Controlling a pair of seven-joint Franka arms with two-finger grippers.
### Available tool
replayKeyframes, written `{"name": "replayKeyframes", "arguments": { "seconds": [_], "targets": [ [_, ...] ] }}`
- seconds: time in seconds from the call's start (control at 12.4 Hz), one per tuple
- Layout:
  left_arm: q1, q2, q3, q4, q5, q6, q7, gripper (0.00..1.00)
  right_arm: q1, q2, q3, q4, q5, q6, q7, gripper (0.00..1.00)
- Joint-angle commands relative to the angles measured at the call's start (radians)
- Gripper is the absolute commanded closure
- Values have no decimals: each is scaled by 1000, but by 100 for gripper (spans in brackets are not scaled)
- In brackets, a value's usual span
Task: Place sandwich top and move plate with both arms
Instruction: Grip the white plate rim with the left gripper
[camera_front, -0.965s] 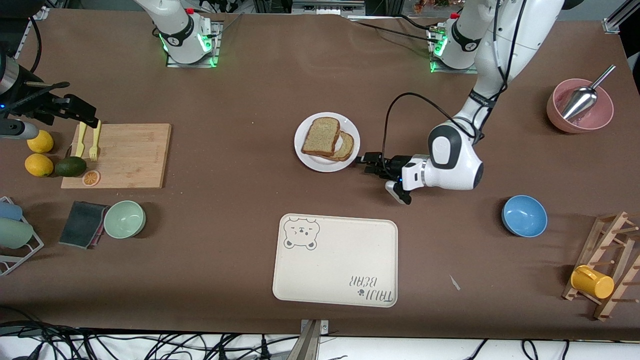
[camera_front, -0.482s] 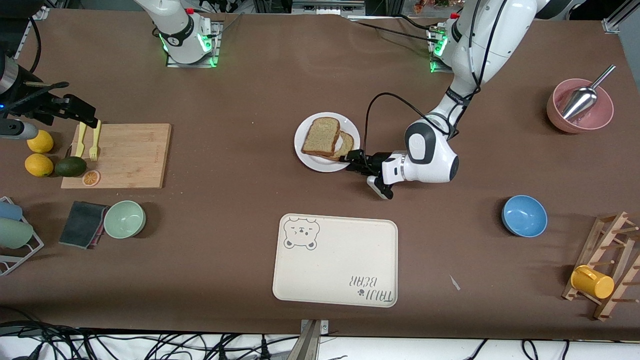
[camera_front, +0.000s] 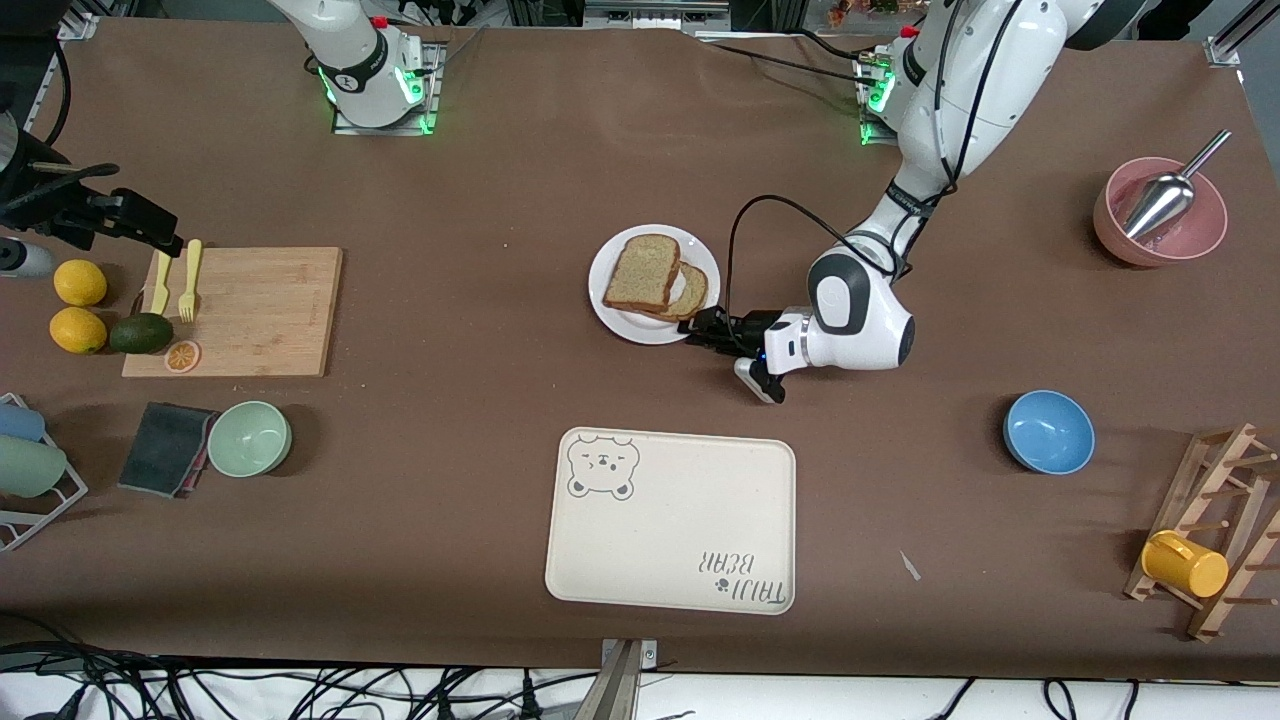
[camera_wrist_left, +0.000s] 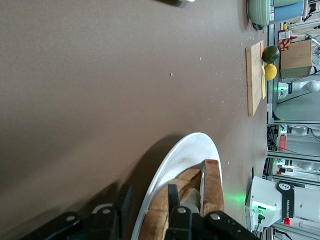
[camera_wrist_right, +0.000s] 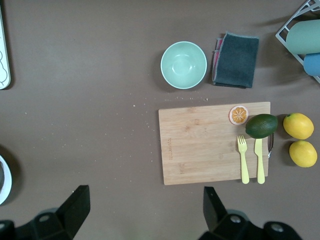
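Since a second ago the left gripper (camera_front: 697, 325) has slid in from beside the plate (camera_front: 640, 325) to its rim, on the side toward the left arm's end of the table.

Nearest the front camera, the cream tray (camera_front: 670, 520) has upside-down lettering at the opposite corner from a bear print. Farther off than the tray sits the plate; on it the sandwich top (camera_front: 642, 272) lies across a lower slice. In the left wrist view one finger (camera_wrist_left: 172, 200) sits over the plate's edge and the other below, spread and not yet clamped.

The right gripper (camera_front: 150, 232), fingers spread wide and empty, waits over the cutting board (camera_front: 245, 310), well away from the plate.

A one-sided lift would likely tilt the plate and let the bread slide off.
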Motion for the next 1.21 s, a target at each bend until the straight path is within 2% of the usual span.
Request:
{"name": "replayKeyframes", "arguments": {
  "seconds": [0.0,0.32,0.56,1.13],
  "targets": [
    [-26,24,4,27,-59,7,36,70,-5,-1,0,18,13,-12,-15,0],
    [-37,37,2,24,-67,27,108,77,-5,-1,-2,21,15,-9,-15,0],
    [-36,36,2,25,-67,23,111,100,-5,5,-2,21,19,-3,-15,0],
    [7,-33,4,28,-64,-26,103,100,-5,3,0,35,57,-6,-10,0]
  ]
}}
